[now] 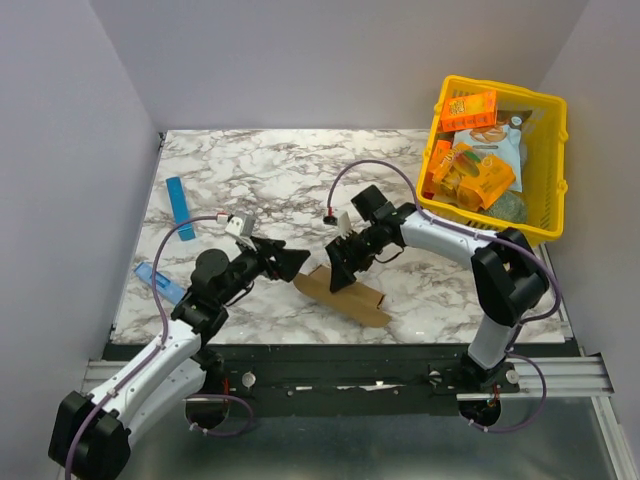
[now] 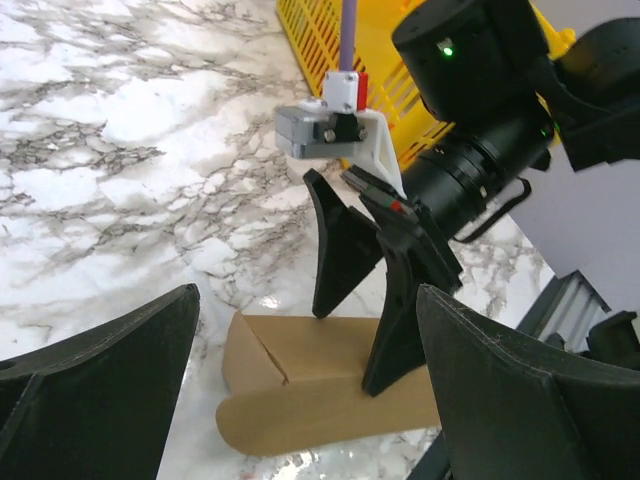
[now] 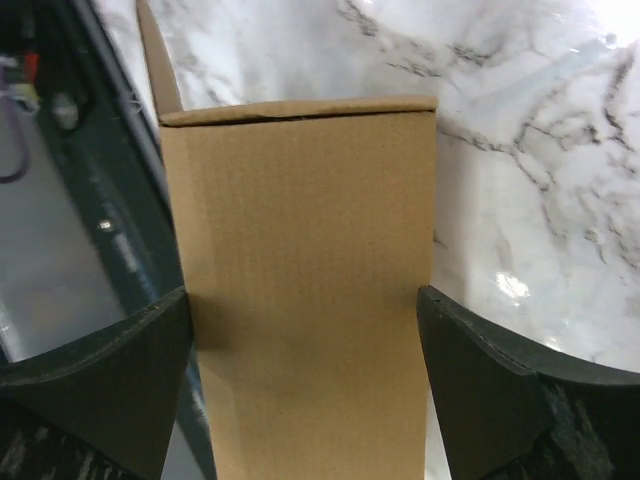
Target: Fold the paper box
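- Close to the near edge of the white-and-grey marbled table [image 1: 260, 170], about mid-width, lies the paper box [image 1: 350, 298]: plain brown cardboard, partly folded up, set aslant with its right end nearer. One thin flap stands up at a corner.
- Just left of it, the left gripper [image 1: 292, 262] points at the cardboard's left end. Its black fingers [image 2: 110, 390] are spread wide with nothing between them, clear of the cardboard.
- Directly over the box, the right gripper [image 1: 340, 278] points down. Its fingers [image 3: 110, 380] are also spread wide, one over each long edge of the panel. The tips sit at the top face without clamping it; whether they press on it I cannot tell.
- At the near left edge lies a pale blue flat strip [image 1: 160, 282].
- Farther back on the left lies a slim blue bar [image 1: 180, 208].
- At the far right stands a yellow plastic basket [image 1: 555, 140], which holds orange printed snack boxes [image 1: 470, 108] and packets.
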Tool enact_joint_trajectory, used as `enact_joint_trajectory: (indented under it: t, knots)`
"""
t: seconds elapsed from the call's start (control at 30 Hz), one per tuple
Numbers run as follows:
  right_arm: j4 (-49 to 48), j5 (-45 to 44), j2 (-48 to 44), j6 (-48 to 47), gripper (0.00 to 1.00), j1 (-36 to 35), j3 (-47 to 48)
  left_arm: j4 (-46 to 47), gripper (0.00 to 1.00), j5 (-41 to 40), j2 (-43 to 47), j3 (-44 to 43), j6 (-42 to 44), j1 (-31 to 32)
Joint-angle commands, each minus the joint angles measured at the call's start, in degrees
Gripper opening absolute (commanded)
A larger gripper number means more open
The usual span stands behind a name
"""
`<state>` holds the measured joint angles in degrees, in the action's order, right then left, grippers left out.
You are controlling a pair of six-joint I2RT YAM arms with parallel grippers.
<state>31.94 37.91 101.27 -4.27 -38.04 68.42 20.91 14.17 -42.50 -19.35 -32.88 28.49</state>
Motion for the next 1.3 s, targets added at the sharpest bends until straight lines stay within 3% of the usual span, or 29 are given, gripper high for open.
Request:
enact_joint_trajectory:
  t: [0.0,0.13,0.23,0.4,0.57,0.67,0.77,0.93,1.27]
  knots:
    - [5.93,12.53,3.4,-4.33,0.66,2.53,3.46,-12.72,0.99,2.44,3.73,-0.24,-3.41,-0.37]
    - [9.18,20.87,7.7,-9.16,0.66,4.46,6.63,-13.61,0.99,6.81,2.43,0.37,-6.22,-0.45]
    - [11.56,22.2,10.43,-11.54,0.66,5.34,8.92,-13.17,0.99,8.24,0.49,1.16,-7.98,-0.54]
    - [10.34,19.75,11.93,-10.94,0.67,6.93,8.49,-15.9,0.99,1.22,1.27,2.56,-5.8,-0.45]
    - [2.09,10.18,2.82,-4.53,0.94,7.02,3.57,-10.81,0.99,0.76,2.6,8.27,-6.23,-0.45]
    - [-1.69,1.76,-4.03,1.0,0.98,7.02,0.32,-9.05,0.99,0.33,4.53,11.79,-5.7,-0.45]
    - [-3.9,-7.48,-9.67,9.35,0.98,6.93,-4.85,-7.55,0.99,-1.78,7.25,15.65,-6.05,-0.54]
    - [-7.77,-11.17,-26.02,18.75,0.97,4.92,-17.43,-7.37,0.99,-4.07,10.07,16.72,-6.05,-0.63]
    - [-8.91,-15.06,-45.52,35.2,0.94,-9.76,-37.39,-5.61,0.99,-2.13,6.11,15.58,-6.49,-0.72]
